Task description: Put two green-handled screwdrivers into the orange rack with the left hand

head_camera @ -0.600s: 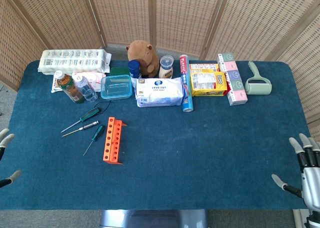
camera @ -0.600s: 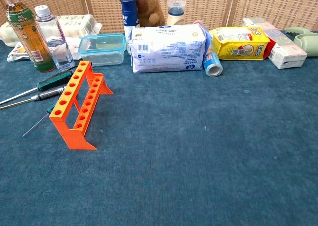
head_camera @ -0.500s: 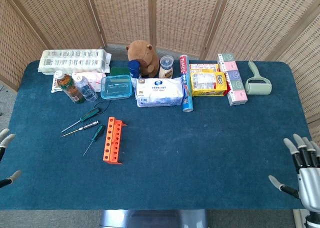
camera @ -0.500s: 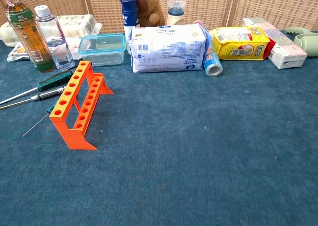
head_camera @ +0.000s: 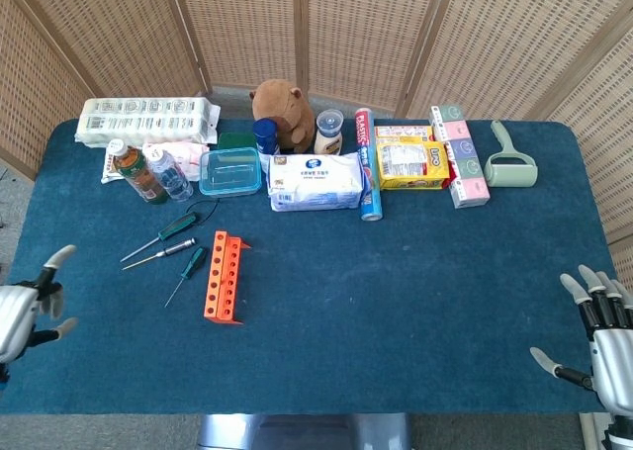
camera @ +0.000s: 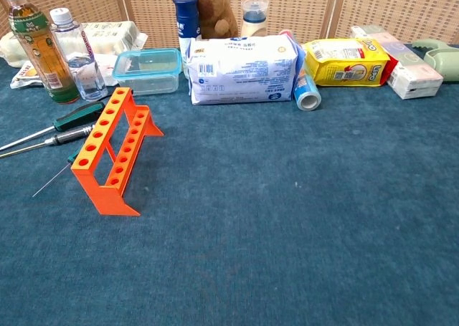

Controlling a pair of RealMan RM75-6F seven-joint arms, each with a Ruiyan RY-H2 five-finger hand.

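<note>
The orange rack [head_camera: 224, 276] [camera: 112, 149] stands empty on the blue table, left of centre. Just left of it lie three screwdrivers: a large green-handled one [head_camera: 166, 233] [camera: 77, 114], a thin one with a grey-and-black handle [head_camera: 161, 254] [camera: 63, 135], and a small green-handled one [head_camera: 190, 268] whose handle is mostly hidden behind the rack in the chest view. My left hand [head_camera: 27, 304] hovers open at the table's left edge, well short of the screwdrivers. My right hand [head_camera: 603, 331] is open at the front right corner. Neither hand shows in the chest view.
Along the back stand a tea bottle [head_camera: 135, 170], a water bottle [head_camera: 171, 177], a clear lidded box [head_camera: 230, 171], a wipes pack [head_camera: 316, 181], a plush animal [head_camera: 281, 112], a yellow snack bag [head_camera: 411, 163], boxes and a lint roller [head_camera: 509, 159].
My left hand has come further into view from the left edge, moving right and a little down over the table. The right hand has sunk slightly. Objects have not moved.
</note>
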